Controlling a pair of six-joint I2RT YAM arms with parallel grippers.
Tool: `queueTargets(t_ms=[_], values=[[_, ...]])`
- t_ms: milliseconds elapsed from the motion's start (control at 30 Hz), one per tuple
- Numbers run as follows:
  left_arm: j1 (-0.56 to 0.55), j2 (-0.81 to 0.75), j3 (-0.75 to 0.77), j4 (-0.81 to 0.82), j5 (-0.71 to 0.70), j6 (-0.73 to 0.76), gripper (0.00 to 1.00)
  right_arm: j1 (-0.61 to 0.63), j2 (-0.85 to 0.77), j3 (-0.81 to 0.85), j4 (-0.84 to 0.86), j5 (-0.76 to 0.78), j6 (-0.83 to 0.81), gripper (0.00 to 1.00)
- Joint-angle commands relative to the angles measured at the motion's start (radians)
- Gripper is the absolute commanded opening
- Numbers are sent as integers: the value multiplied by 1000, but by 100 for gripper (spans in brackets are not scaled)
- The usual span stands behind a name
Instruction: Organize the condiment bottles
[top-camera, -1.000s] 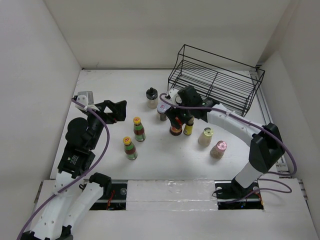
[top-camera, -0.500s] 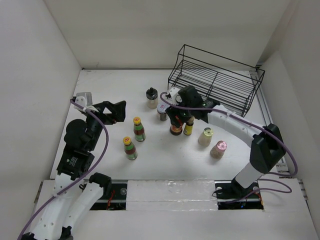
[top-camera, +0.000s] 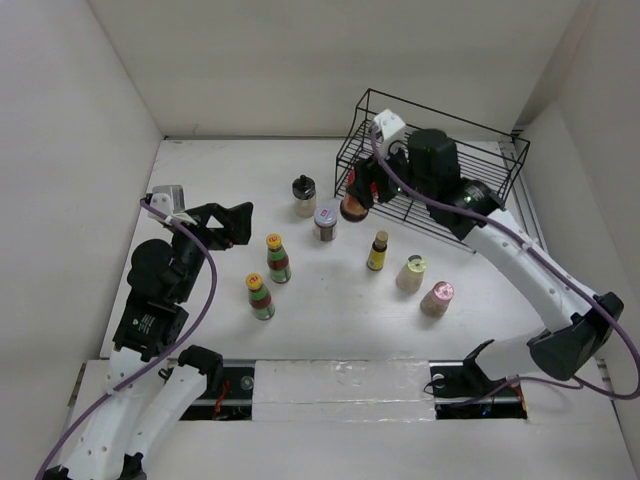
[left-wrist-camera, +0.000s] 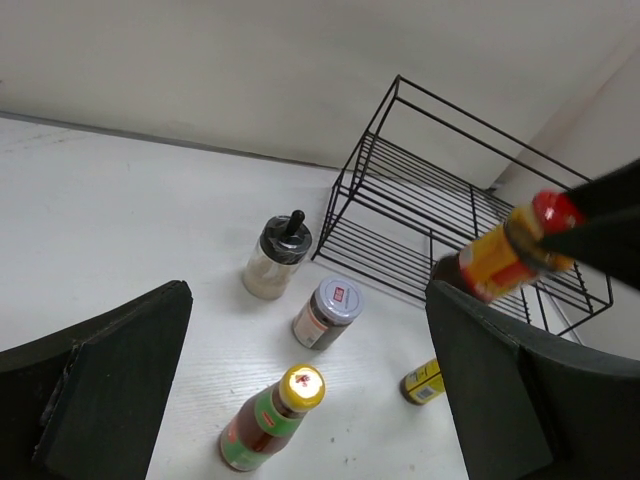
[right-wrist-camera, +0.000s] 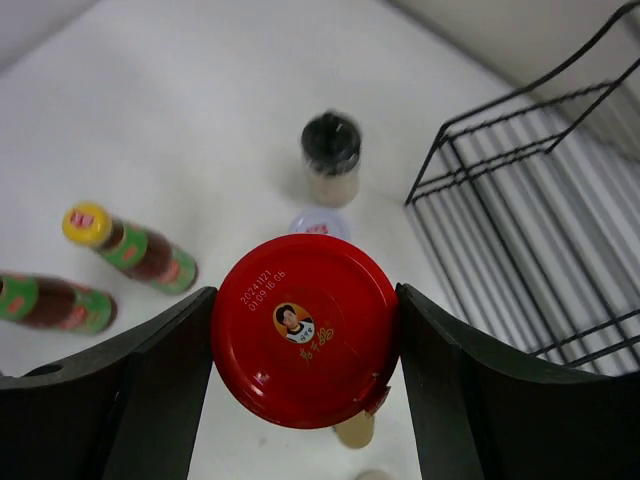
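Observation:
My right gripper (top-camera: 360, 198) is shut on the red-lidded jar (top-camera: 351, 208) and holds it in the air at the near-left corner of the black wire rack (top-camera: 440, 160). The wrist view shows the lid (right-wrist-camera: 305, 340) between both fingers. On the table stand two yellow-capped red-green bottles (top-camera: 277, 258) (top-camera: 260, 297), the black-capped clear bottle (top-camera: 304, 196), the purple-lidded jar (top-camera: 325, 223), the yellow dark-capped bottle (top-camera: 377, 251), the cream bottle (top-camera: 411, 272) and the pink-capped bottle (top-camera: 437, 298). My left gripper (top-camera: 226, 222) is open and empty, left of the bottles, with one yellow-capped bottle (left-wrist-camera: 268, 419) between its fingers' line of sight.
The rack (left-wrist-camera: 450, 210) is empty and stands at the back right, near the right wall. White walls close in the table on the left, back and right. The right arm's links run over the right part of the table.
My right gripper has lifted the red-lidded jar from among the bottles and carried it back and up to the rack's near-left corner. The left arm has hardly moved.

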Motion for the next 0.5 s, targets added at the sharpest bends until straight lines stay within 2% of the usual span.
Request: queueTargets(t_ms=[0, 100, 200, 467], values=[[2, -16, -2, 48, 17, -7, 100, -81, 33, 199, 225, 13, 14, 44], [2, -16, -2, 48, 17, -7, 100, -167, 100, 347, 237, -50, 14, 44], [2, -34, -2, 48, 17, -7, 100, -217, 186, 438, 271, -36, 24, 44], [2, -34, -2, 48, 37, -7, 100, -328, 507, 839, 262, -79, 119, 44]])
